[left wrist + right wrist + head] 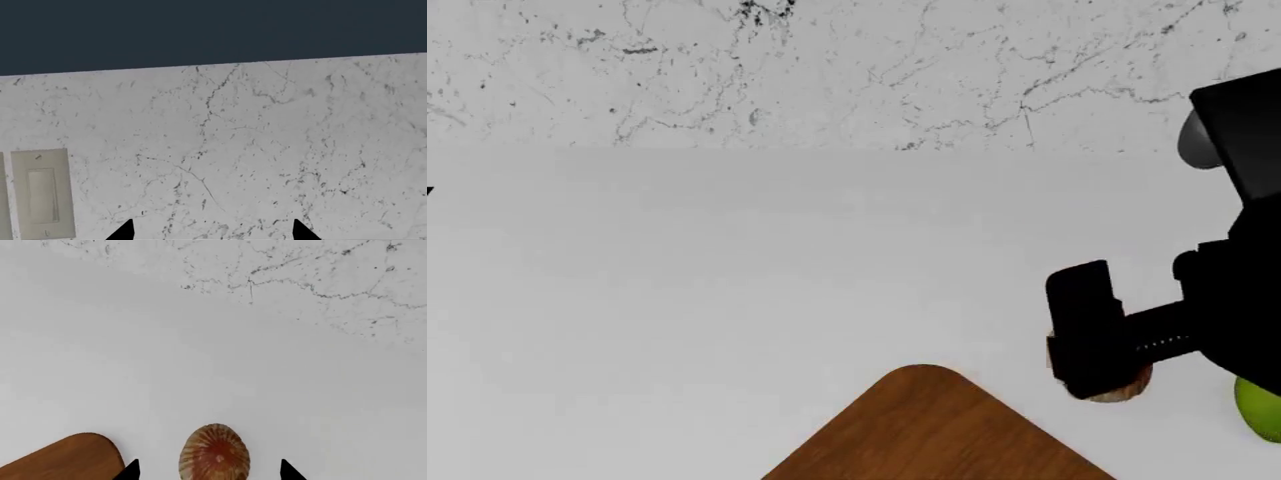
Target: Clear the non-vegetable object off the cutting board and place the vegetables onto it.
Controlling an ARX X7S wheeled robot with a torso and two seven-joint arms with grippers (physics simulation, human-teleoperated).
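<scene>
My right arm hides most of the one orange-tan ribbed shell (215,453) lying on the white worktop (761,280) between released fingers (209,471), beside the reddish-brown wooden board's corner (934,430); one green vegetable (1260,408) is cut off.

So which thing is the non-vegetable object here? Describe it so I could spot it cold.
Start at the reddish-brown cutting board on the white counter. Just off its rounded corner, between the right gripper's fingertips, sits the shell. It is orange-tan, oval and fan-ribbed with pale streaks, unlike the smooth green vegetable nearby.
</scene>
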